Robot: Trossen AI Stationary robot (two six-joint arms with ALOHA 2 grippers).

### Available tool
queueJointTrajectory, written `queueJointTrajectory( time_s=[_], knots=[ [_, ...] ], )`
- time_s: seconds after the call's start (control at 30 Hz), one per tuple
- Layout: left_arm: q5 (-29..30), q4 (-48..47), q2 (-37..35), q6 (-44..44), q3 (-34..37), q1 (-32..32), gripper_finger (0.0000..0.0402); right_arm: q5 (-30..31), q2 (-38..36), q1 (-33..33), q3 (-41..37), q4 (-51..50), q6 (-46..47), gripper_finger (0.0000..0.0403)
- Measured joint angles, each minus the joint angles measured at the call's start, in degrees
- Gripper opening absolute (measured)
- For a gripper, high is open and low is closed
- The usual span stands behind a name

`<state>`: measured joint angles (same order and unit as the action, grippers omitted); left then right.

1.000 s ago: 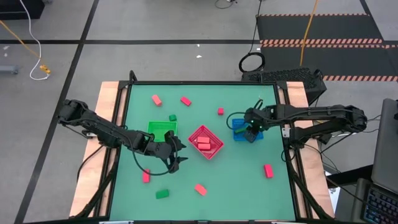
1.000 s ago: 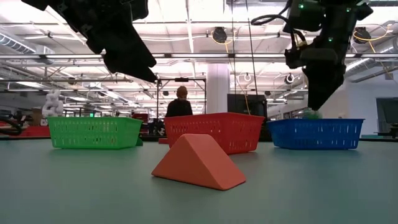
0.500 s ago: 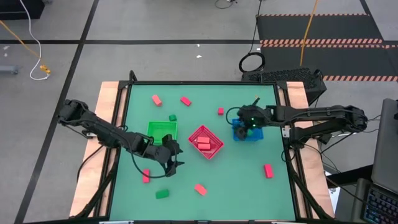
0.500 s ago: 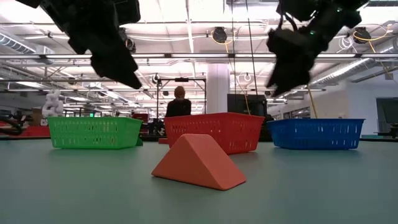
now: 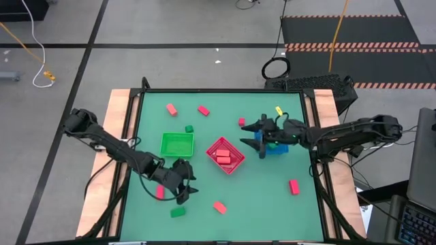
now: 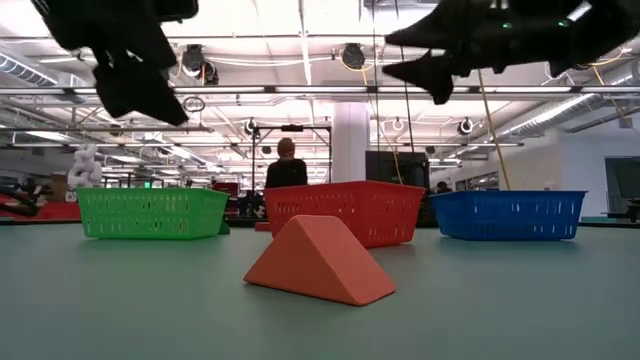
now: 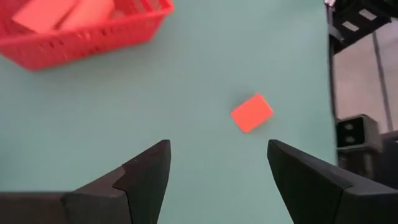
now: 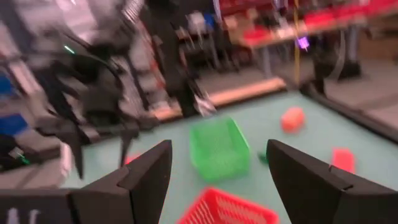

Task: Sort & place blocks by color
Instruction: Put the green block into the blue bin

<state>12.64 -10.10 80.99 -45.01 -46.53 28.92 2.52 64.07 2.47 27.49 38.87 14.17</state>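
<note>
Loose on the green table: six red or salmon blocks and two dark green.
- Red: two far left, one small at far centre, one near right, one near left. Also a salmon wedge at near centre.
- Green: one just beyond the green basket, one at the near edge.
- Already sorted: two red blocks inside the red basket.
- Three baskets in all. Green looks empty; blue basket partly hidden under the right arm, something green visible inside.

Step, judged: between picks, nothing carried.
- Left gripper: hovers over the near-left blocks, released, empty.
- Right gripper: raised between red and blue baskets, close to the small red block, fingers spread, empty.

Next, judged: drop the left gripper onto the near-left red or green block, clench, carry to the matching basket.
</note>
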Motion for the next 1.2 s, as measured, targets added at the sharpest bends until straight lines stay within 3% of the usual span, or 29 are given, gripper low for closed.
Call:
queueJointTrajectory(
  time_s=[0.17, 0.4, 0.6, 0.87, 0.97, 1.2],
  knots=[
    [0.2, -5.9, 0.0, -5.6, -2.9, 1.7, 0.0271, -0.4, 0.0, -2.1, -5.4, 10.0, -0.6, 0.0254],
    [-1.3, -9.8, 0.0, -12.5, -5.6, 5.0, 0.0271, -3.9, 0.0, -2.2, -6.1, 14.2, -1.9, 0.0254],
    [0.0, -12.5, 1.0, -12.6, -9.2, 9.6, 0.0271, -6.3, 0.0, -2.2, -6.1, 17.3, -3.1, 0.0254],
    [0.9, -34.4, 10.3, -13.0, -22.3, 12.3, 0.0224, -7.3, 0.0, -2.2, -6.1, 19.1, -4.9, 0.0254],
    [-2.1, -39.3, 14.8, -13.7, -25.7, 12.9, 0.0200, -7.3, 0.0, -2.2, -6.1, 19.2, -5.0, 0.0254],
    [-11.4, -39.6, 22.4, -17.8, -26.9, 14.5, 0.0176, -7.3, 0.0, -2.2, -6.1, 19.2, -4.6, 0.0254]
  ],
)
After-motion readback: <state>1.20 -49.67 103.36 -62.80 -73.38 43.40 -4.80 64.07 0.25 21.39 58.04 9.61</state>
